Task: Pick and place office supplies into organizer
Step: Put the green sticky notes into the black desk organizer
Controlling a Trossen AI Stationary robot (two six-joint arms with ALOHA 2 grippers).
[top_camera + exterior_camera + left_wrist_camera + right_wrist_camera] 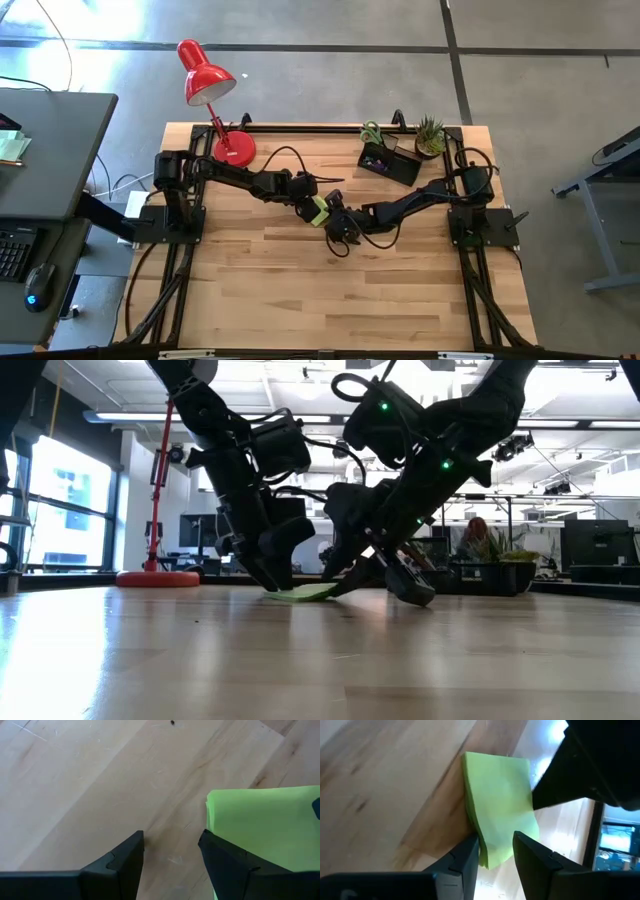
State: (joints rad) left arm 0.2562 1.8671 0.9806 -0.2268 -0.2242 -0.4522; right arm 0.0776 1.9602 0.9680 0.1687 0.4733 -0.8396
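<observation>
sticky-note block [265, 827]: cut off at frame edge | organizer [391, 162] contents: too small to tell

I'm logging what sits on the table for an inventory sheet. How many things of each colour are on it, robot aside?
Red: 1, the desk lamp
Yellow-green: 1, the sticky-note block
Green: 2, the potted plant and the scissors standing in the organizer
Black: 1, the wire-mesh organizer
Total: 5
</observation>
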